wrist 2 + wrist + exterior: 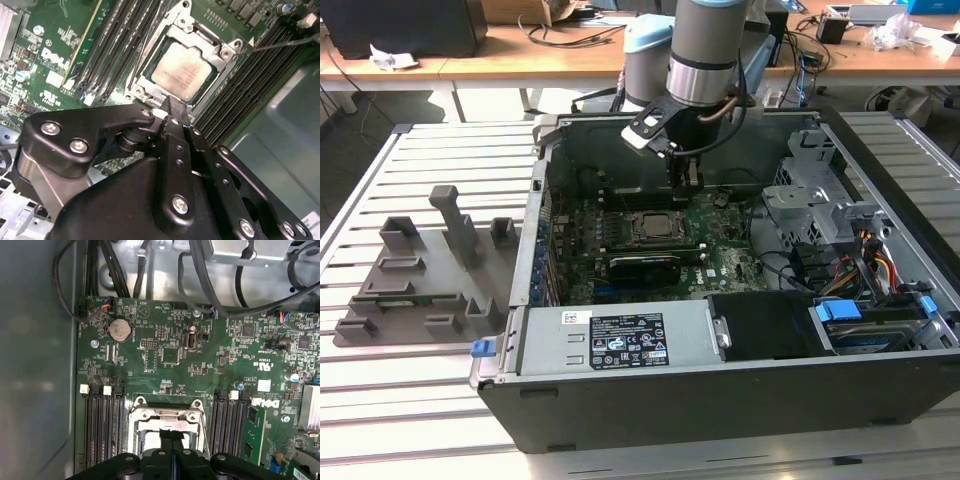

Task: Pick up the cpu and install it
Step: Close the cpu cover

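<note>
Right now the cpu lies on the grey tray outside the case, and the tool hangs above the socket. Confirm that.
Wrong in one point: the cpu sits in the socket on the motherboard, as the second wrist view shows. The tool does hang above that socket.

A slatted metal table is carrying 2 things: an open computer case, sitting directly under the gripper with the jaws hanging inside it, and a grey moulded fixture, lying well off the jaws toward the exterior view's left.
</note>
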Robot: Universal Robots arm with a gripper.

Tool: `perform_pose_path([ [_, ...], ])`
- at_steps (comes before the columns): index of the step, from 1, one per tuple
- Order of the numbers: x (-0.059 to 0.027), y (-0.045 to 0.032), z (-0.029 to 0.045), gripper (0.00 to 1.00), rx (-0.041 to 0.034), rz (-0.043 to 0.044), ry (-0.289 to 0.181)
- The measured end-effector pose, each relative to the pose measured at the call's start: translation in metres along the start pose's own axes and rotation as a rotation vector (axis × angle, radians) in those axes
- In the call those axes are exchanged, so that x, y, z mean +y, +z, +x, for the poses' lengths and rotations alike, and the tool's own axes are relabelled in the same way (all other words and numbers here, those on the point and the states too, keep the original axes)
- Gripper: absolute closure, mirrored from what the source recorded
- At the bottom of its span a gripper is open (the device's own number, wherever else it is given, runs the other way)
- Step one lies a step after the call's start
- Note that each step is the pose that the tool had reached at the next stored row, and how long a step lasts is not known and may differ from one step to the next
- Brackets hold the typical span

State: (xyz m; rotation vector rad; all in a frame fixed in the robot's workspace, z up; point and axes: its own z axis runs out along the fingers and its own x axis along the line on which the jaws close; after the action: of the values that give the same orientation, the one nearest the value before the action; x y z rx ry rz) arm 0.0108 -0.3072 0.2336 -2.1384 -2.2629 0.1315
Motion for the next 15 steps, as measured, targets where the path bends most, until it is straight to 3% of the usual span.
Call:
perform_pose_path([
  [4, -0.0250, 0.0079, 0.0016, 0.89, 0.0000, 0.0001, 0.000],
  [12, -0.0411, 0.0280, 0.0025, 0.89, 0.0001, 0.0000, 0.000],
  [15, -0.0437, 0.0316, 0.0024, 0.89, 0.0000, 0.0000, 0.000],
])
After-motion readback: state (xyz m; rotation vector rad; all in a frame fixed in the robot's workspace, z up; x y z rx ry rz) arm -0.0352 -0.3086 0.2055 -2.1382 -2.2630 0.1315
